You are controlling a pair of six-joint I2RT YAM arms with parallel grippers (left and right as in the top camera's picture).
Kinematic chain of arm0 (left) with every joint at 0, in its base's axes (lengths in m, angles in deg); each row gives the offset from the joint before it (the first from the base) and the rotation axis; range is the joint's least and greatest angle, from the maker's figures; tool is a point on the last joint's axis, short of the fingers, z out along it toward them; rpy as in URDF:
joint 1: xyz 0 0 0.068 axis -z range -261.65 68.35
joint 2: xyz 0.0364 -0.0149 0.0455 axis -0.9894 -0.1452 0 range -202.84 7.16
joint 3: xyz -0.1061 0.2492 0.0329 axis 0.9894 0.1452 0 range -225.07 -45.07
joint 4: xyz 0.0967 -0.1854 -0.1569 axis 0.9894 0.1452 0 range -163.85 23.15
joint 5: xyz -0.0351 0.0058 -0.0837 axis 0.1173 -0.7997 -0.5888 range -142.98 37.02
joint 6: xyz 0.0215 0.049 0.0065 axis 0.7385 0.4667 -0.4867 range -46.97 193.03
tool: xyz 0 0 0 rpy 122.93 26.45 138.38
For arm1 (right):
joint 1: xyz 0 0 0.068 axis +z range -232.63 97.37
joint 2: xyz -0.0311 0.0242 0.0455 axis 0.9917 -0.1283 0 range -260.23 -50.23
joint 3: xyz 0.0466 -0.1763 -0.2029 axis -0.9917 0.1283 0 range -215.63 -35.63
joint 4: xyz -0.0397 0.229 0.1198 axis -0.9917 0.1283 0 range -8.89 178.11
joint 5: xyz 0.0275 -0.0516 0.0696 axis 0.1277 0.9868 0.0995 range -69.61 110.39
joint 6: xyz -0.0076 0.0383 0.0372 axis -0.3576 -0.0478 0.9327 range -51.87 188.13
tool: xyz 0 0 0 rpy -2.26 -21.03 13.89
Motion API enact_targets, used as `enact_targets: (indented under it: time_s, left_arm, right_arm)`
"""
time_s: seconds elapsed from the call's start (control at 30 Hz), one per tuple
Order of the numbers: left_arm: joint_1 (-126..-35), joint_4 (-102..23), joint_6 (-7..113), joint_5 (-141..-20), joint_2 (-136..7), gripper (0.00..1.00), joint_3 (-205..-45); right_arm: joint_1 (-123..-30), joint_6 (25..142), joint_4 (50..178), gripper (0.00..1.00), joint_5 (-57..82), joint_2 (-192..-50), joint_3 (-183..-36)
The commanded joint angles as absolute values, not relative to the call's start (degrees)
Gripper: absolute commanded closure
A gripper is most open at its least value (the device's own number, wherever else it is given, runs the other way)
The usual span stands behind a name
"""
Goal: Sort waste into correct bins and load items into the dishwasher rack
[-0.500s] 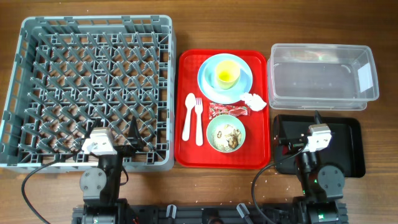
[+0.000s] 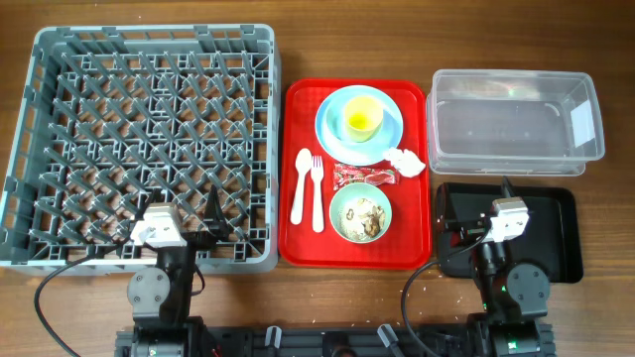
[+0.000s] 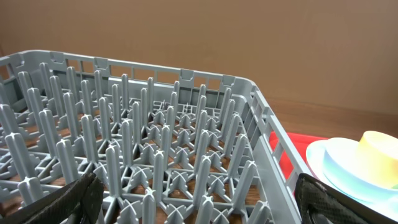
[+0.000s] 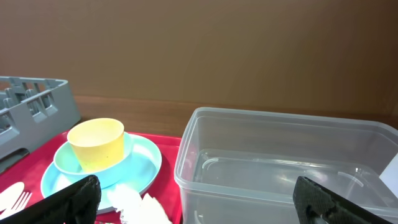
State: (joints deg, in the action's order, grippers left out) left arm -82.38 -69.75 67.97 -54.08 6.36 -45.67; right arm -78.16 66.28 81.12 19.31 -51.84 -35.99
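- One grey rack (image 2: 30,149) sits on the left of the worktop (image 2: 605,317).
- One red tray (image 2: 298,248) lies just right of the rack, between it and the bins.
- On the red tray:
  - one blue plate (image 2: 332,134), far end, carrying one yellow cup (image 2: 363,117)
  - two white utensils (image 2: 302,193), side by side on the left
  - one green bowl (image 2: 338,203), near end, holding food scraps (image 2: 365,218)
  - one silver-red wrapper (image 2: 362,176), between plate and bowl
  - one crumpled napkin (image 2: 405,161), at the plate's right edge
- One clear tub (image 2: 516,164) stands far right; one black tray (image 2: 556,248) lies just near of it.
- Left claw (image 3: 199,205): fingers spread wide, nothing between them, over the rack's near right corner.
- Right claw (image 4: 199,202): fingers spread wide, holding nothing, over the black tray's left part.
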Motion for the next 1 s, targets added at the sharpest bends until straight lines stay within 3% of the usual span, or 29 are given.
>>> enact_targets:
  time_s: [0.0,0.47,0.53,0.67,0.9,0.97]
  left_arm:
    - [-82.12,-69.51,68.26,-53.78,6.71,0.00,-45.40]
    - [-82.12,-69.53,68.32,-53.78,6.71,0.00,-45.40]
    - [-82.12,-73.75,68.28,-48.33,6.73,0.00,-45.40]
    - [-82.12,-72.48,68.15,-48.55,6.73,0.00,-45.40]
    - [-82.12,-76.66,67.60,-75.57,6.73,0.00,-46.02]
    - [-82.12,-75.81,66.49,-78.04,6.71,0.00,-48.53]
  right_arm:
    - [-77.98,65.51,80.82,0.00,18.81,-52.01,-35.92]
    - [-77.98,65.49,80.82,0.00,18.81,-52.01,-35.92]
    - [-77.98,65.49,80.82,0.00,18.81,-52.01,-35.92]
    - [-77.98,65.51,80.82,0.00,18.83,-52.01,-35.92]
    - [-77.98,65.51,80.82,0.00,18.81,-52.01,-35.92]
    - [-77.98,65.49,80.82,0.00,18.81,-52.01,-35.92]
